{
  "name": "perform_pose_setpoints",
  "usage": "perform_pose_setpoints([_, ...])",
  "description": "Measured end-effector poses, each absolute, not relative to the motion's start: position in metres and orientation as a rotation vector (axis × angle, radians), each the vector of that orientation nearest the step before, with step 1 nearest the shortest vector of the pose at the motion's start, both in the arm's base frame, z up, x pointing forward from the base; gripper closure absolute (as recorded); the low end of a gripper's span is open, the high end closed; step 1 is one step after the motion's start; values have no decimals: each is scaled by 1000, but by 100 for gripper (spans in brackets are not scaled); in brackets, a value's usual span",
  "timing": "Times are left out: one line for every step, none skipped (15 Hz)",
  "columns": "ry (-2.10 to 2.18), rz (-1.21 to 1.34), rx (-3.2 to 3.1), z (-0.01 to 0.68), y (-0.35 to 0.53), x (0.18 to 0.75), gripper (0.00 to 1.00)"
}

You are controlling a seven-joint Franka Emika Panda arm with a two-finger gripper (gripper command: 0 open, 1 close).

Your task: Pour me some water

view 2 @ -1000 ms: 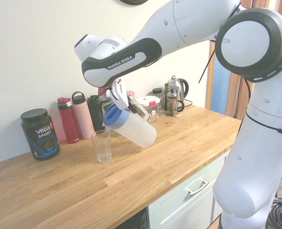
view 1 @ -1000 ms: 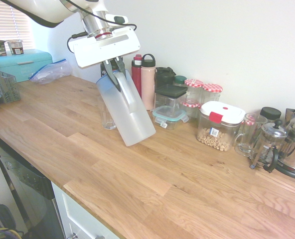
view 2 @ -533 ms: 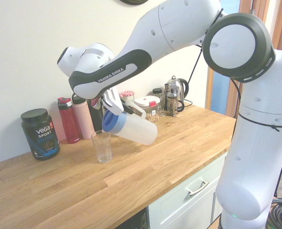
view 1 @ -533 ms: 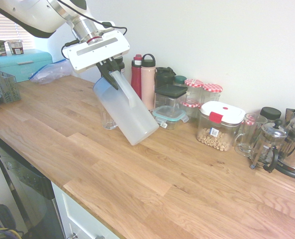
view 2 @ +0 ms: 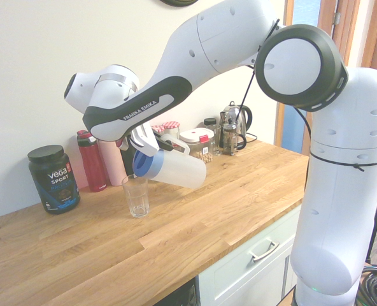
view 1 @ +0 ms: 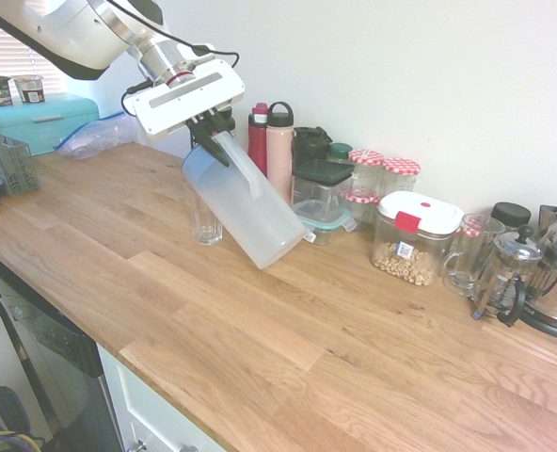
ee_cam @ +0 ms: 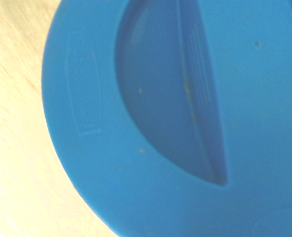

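Note:
A frosted white pitcher (view 1: pixel 246 209) (view 2: pixel 179 172) with a blue lid (view 2: pixel 141 164) hangs tilted steeply over the wooden counter, lid end highest. My gripper (view 1: pixel 214 135) (view 2: pixel 151 138) is shut on the pitcher's handle. The lid's rim sits just above a clear drinking glass (view 1: pixel 204 219) (view 2: pixel 135 196) standing upright on the counter. No stream of water is visible. The wrist view is filled by the blue lid (ee_cam: pixel 175 118) from close by, with pale wood at one side.
Along the wall stand a red bottle (view 1: pixel 258 138), a pink bottle (view 1: pixel 279 151), jars, food containers (view 1: pixel 415 237), a glass mug, a French press (view 1: pixel 506 274) and a kettle. A black Vega tub (view 2: pixel 53 178) stands beside the bottles. A teal bread box (view 1: pixel 39 120) and rack sit far left.
The arm has swung the pitcher further over, from a moderate lean to nearly lying flat, bringing the blue lid down closer to the glass's rim. The glass has not moved.

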State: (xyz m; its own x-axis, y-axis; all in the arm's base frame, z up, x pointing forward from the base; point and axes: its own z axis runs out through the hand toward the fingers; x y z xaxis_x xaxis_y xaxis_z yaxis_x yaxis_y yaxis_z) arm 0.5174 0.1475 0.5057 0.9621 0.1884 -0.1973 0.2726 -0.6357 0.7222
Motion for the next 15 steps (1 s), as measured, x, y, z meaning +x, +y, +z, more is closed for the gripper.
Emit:
perform_pose_setpoints([313,-128,2288,509,146,517,100])
perform_pose_setpoints([300,-117,2318,515,144,515,100])
perform_pose_setpoints([281,-96,2366,526,141,512,100])
perform_pose_setpoints([258,-70,2424,542,135,506,100])
perform_pose_setpoints([236,-42,2486,563,126,498,100])
perform_pose_setpoints([213,-11,2548,583,111,489,100])
perform_pose_setpoints([175,23,2608,598,90,479,100])
perform_pose_setpoints([122,55,2665,606,65,470,100])
perform_pose_setpoints([53,82,2720,609,38,463,100])
perform_pose_setpoints([-17,105,2763,608,14,459,100])
perform_pose_setpoints([-92,123,2797,602,-9,460,100])
perform_pose_setpoints([-166,134,2826,593,-28,462,100])
perform_pose_setpoints([-245,138,2855,583,-48,462,100])
perform_pose_setpoints([-321,137,2881,574,-66,460,100])
perform_pose_setpoints([-398,138,2906,563,-86,456,100])
